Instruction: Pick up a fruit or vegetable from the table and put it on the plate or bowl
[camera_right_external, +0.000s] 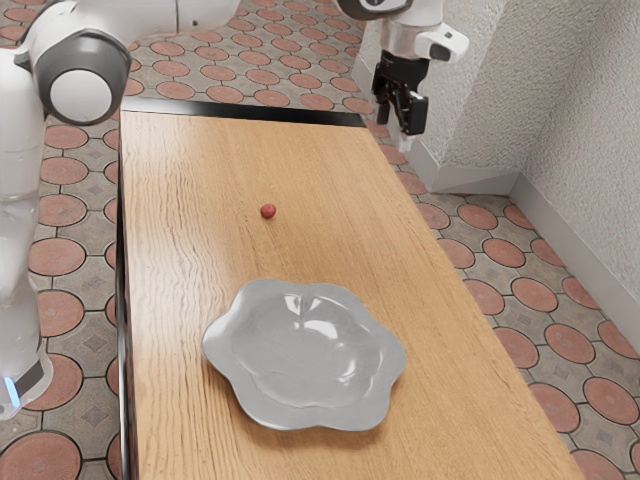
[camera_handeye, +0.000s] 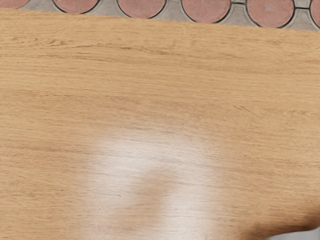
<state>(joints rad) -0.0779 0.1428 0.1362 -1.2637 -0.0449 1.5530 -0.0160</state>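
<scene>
The jaws hang released and empty over the desk's (camera_right_external: 200, 160) far edge. The berry (camera_right_external: 268, 211) lies well apart from them, between them and the plate (camera_right_external: 225, 335). It looks tiny, round, light and probably soft, so it may roll; pinch gently across its middle.

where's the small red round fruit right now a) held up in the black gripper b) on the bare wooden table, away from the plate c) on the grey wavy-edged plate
b: the small red round fruit lies on the wooden table, apart from the grey wavy-edged plate, and the black gripper hangs well away from it.
</scene>
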